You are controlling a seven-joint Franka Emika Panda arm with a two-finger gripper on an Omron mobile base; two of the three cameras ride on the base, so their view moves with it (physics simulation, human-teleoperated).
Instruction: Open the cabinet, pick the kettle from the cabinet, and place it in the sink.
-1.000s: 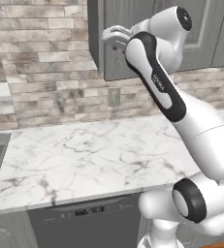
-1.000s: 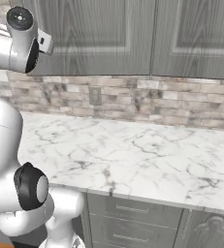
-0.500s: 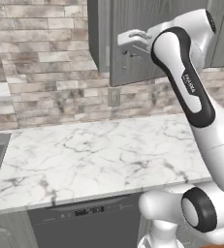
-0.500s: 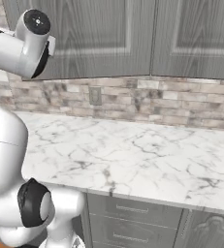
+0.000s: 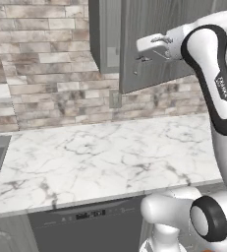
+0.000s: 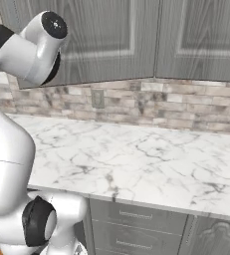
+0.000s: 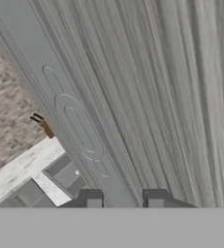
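One cabinet (image 5: 134,44), its one door swung wider than a second before; one tool (image 5: 143,51) with tips narrowly apart astride the door's edge, grip uncertain

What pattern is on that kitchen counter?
White marble with grey veins; the counter shows best in the left base view.

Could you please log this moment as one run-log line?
phase: opening cabinet | gripper: at door edge, door ajar | kettle: unseen

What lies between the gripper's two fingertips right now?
In the hand view, the edge of the cabinet door runs between the gripper fingertips.
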